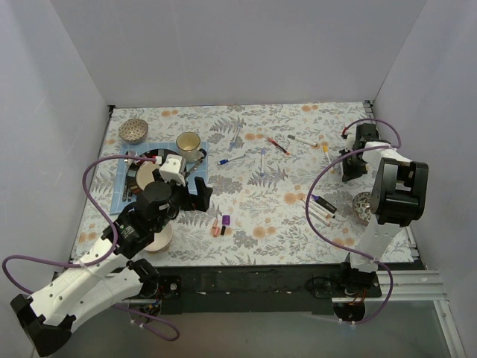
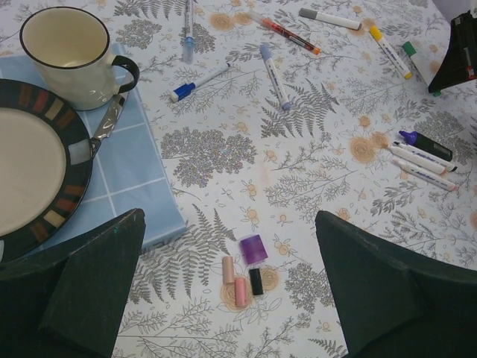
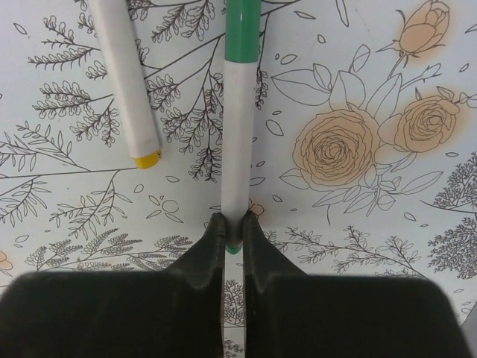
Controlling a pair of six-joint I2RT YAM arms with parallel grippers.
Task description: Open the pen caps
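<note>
My right gripper [image 3: 234, 224] is shut on the low end of a green pen [image 3: 237, 112] with a white barrel; its green cap [image 3: 242, 30] points away from me. A yellow-ended pen [image 3: 127, 82] lies just left of it. In the top view this gripper [image 1: 349, 173] is at the far right. My left gripper [image 2: 229, 224] is open and empty above several loose caps: two pink [image 2: 241, 289], one black [image 2: 256, 281], one purple [image 2: 253, 248]. It hovers at centre-left [image 1: 203, 195]. Other pens [image 2: 274, 74] lie scattered across the middle.
A mug [image 2: 63, 56], a dark-rimmed plate [image 2: 30, 156] and a piece of cutlery [image 2: 108, 123] rest on a blue mat [image 2: 134, 171] at the left. A patterned bowl [image 1: 134, 130] sits far left, another patterned bowl [image 1: 363, 203] by the right arm. Three pens [image 2: 425, 160] lie grouped at the right.
</note>
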